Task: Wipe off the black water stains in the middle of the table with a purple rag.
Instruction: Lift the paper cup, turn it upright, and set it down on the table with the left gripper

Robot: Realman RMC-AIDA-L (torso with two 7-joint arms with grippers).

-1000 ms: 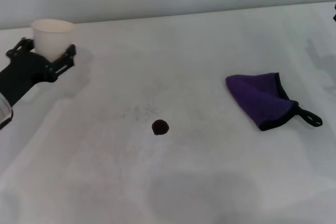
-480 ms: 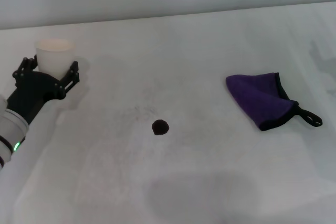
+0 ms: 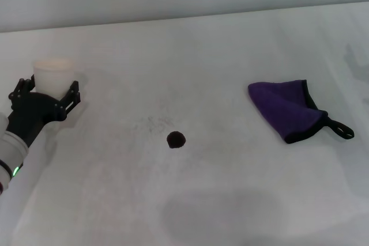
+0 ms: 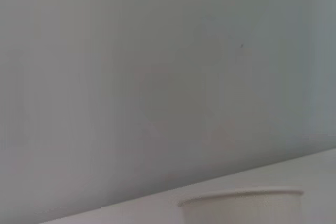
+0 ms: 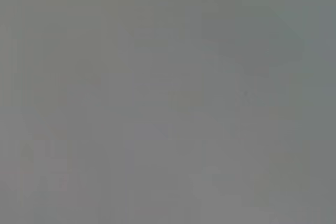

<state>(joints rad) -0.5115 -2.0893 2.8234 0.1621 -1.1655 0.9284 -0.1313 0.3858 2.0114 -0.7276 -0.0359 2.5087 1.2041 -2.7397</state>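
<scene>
The left hand (image 3: 51, 93), closed around a white paper cup (image 3: 53, 76), has drawn back toward the tabletop's (image 3: 230, 50) left edge. The black water stain (image 3: 176, 139) sits mid-table, the purple rag (image 3: 285, 109) untouched at right; the right hand is out of view.

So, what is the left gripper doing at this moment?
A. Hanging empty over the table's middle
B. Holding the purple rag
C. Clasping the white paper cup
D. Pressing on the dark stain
C: the left gripper has its black fingers on either side of the paper cup at the table's left side, far from the purple rag and the stain.
</scene>
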